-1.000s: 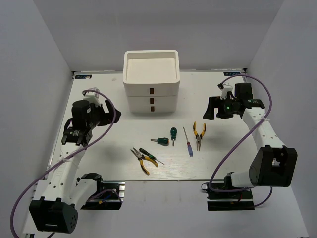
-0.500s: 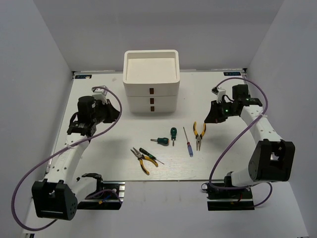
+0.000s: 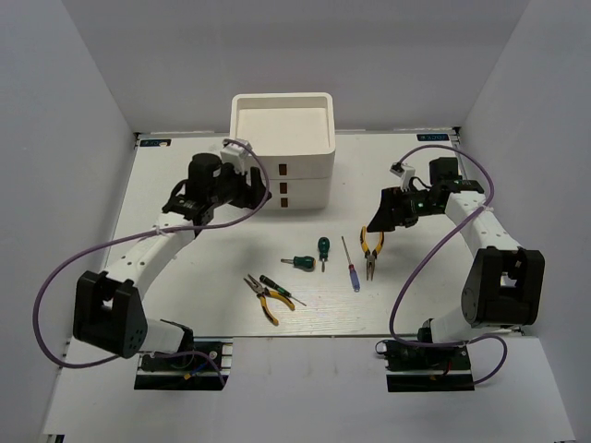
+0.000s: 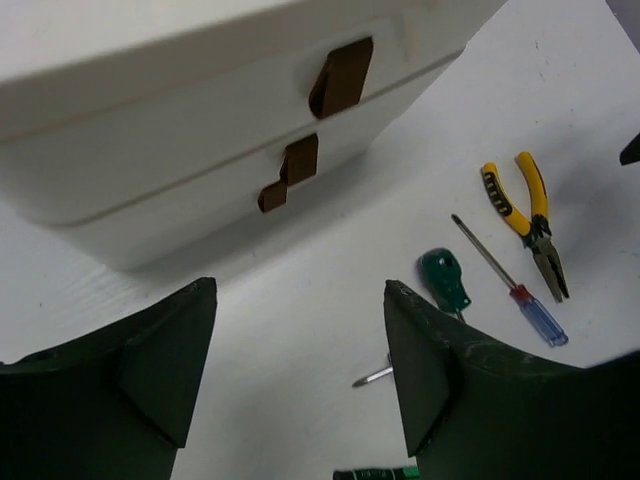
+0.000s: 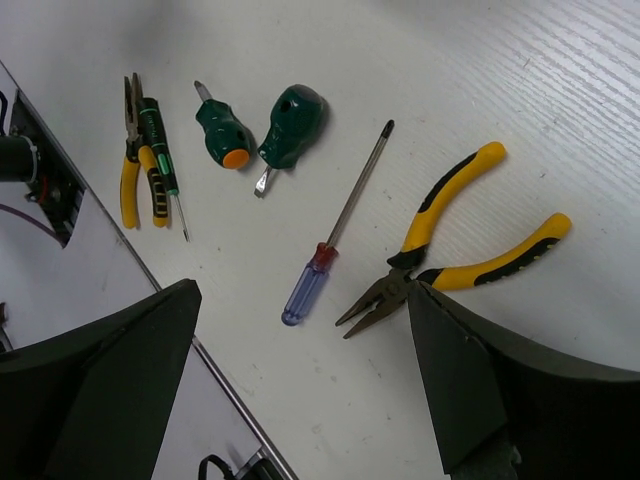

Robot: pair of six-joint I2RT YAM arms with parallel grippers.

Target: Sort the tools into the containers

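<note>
— White walls box in a white table. At its far middle stands the white organizer, an open tray over three drawers.

— Where is the left gripper?

— Just in front of the drawer fronts, towards the organizer's left side. Its fingers are spread wide with nothing between them. Its wrist camera looks down at the three brown handles. All three drawers look pushed in.

— And the right gripper?

— It hovers over the right end of the row of tools. Its jaws are wide apart and empty, and it touches none of the tools.

— How do the tools lie?

— All six lie on the table, nearer than the organizer and well apart from it. Under the right gripper are the right pliers, yellow handles towards the far side and nose towards the near edge. Just left of them lies the blue-handled screwdriver, tip far and handle near. Next come the two stubby ones close together, the all-green stubby screwdriver and the orange-capped stubby screwdriver. Furthest left and nearest the table's front edge, the dark green thin screwdriver lies against the left pliers.
</note>
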